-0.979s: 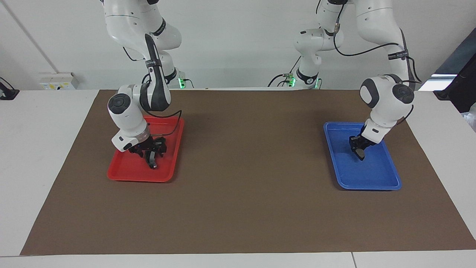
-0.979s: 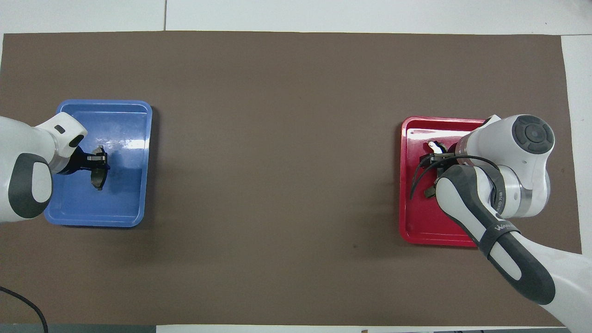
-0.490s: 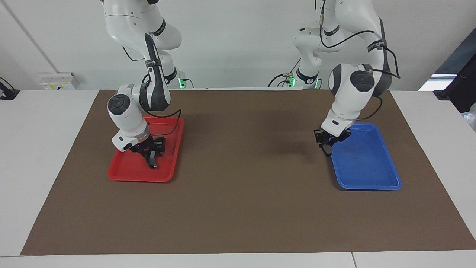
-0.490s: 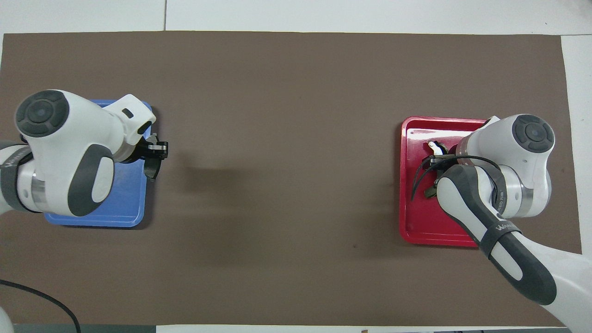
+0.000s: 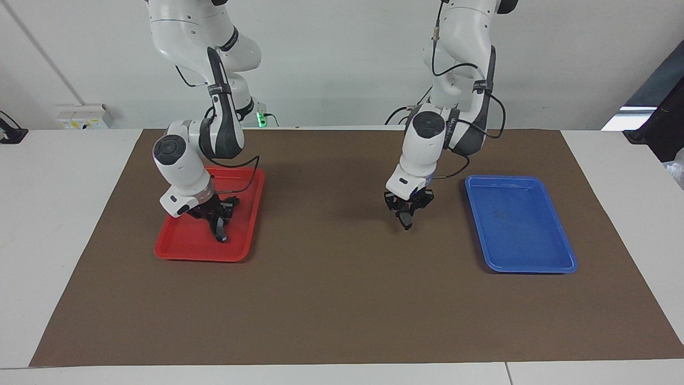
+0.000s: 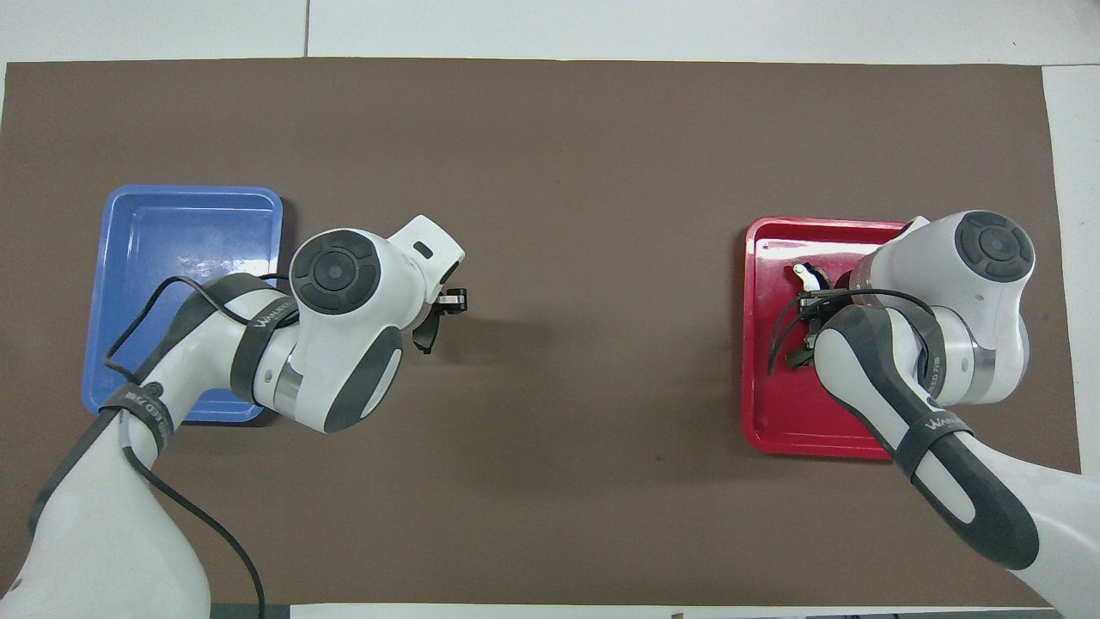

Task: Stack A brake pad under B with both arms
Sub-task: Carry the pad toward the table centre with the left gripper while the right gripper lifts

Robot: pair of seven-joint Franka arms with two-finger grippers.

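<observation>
My left gripper (image 5: 406, 215) is shut on the A brake pad (image 5: 406, 220), a small dark pad, and holds it above the brown mat between the two trays. In the overhead view the left gripper (image 6: 436, 311) shows with the pad (image 6: 424, 337) hanging under it. My right gripper (image 5: 218, 226) is low in the red tray (image 5: 181, 248), closing on B (image 5: 219, 232), the black curved pad. The right arm hides most of B in the overhead view, where one pale end of B (image 6: 805, 273) sticks out by the right gripper (image 6: 806, 320).
The blue tray (image 5: 534, 256) lies bare toward the left arm's end of the mat; it also shows in the overhead view (image 6: 172, 232). The red tray (image 6: 773, 413) lies toward the right arm's end. A brown mat (image 5: 331, 299) covers the table.
My left gripper has lifted the small pad out of the blue tray and carried it toward the middle of the mat. The right gripper has stayed in the red tray, barely shifting.
</observation>
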